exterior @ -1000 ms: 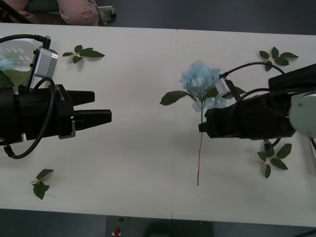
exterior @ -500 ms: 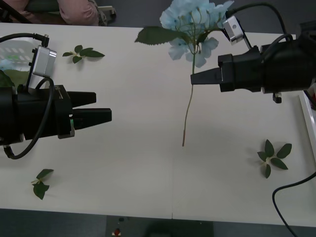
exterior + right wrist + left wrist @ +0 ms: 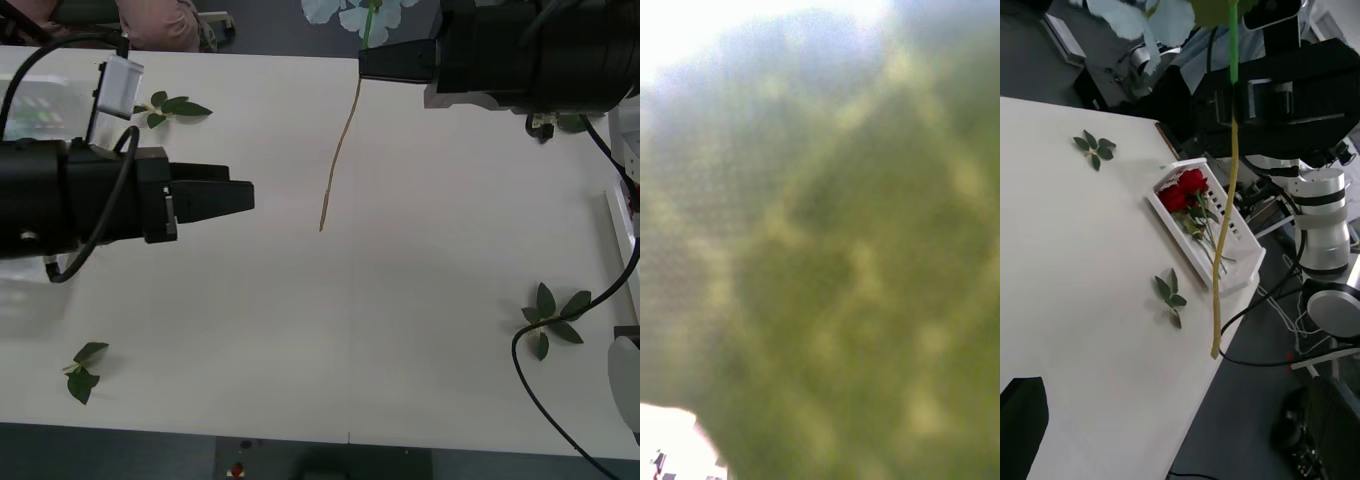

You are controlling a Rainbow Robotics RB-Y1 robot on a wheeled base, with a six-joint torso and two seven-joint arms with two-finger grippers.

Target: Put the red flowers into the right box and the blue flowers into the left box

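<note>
At the front view's top, the right gripper (image 3: pixel 365 62) pinches a blue hydrangea (image 3: pixel 362 12), its stem (image 3: pixel 340 150) dangling. The left gripper (image 3: pixel 250 198), at mid-left, looks narrowly parted. The left wrist view adds red roses (image 3: pixel 1183 190) lying in the right box (image 3: pixel 1247 266).

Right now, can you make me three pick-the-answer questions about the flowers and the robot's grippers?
1. Where are the red flowers?
A. in the right box
B. on the bare table
C. in the left gripper

2. What colour is the flower held up by the right gripper?
A. red
B. yellow
C. blue

3. How is the blue flower's stem?
A. lying flat on the table
B. hanging down from the right gripper
C. standing in a box

Answers: 1 A, the left wrist view shows red blooms lying inside the white tray. 2 C, pale blue petals show above the gripper. 3 B, the stem dangles below the shut fingers.
</note>
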